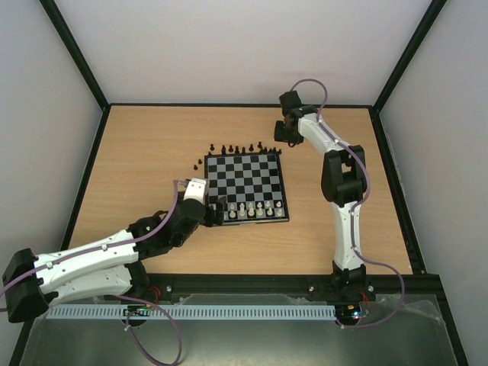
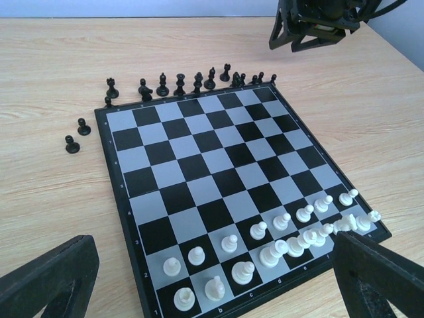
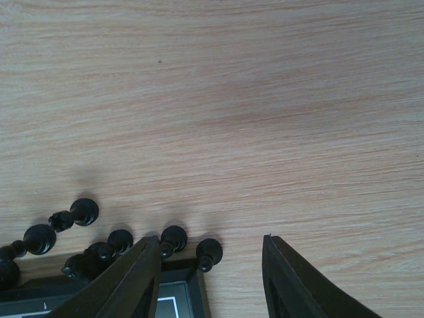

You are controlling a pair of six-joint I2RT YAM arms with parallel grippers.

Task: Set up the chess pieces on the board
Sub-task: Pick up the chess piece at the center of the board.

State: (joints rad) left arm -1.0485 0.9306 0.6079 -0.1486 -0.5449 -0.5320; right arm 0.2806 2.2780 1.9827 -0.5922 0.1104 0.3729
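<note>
The board [image 1: 245, 177] lies mid-table, its black and silver checks also filling the left wrist view [image 2: 199, 159]. White pieces [image 2: 265, 242] stand in two rows on its near edge [image 1: 250, 210]. Black pieces [image 1: 240, 149] stand off the board in a row along its far edge [image 2: 179, 85]. My left gripper [image 1: 216, 214] is open and empty at the board's near left corner. My right gripper [image 1: 284, 137] is open and empty over the far right corner, with a black pawn [image 3: 209, 252] between its fingers [image 3: 142, 271].
Two loose black pawns [image 2: 77, 136] stand on the wood left of the board. A dark frame rail [image 1: 236, 105] bounds the table at the back. Bare wood lies to the left and right of the board.
</note>
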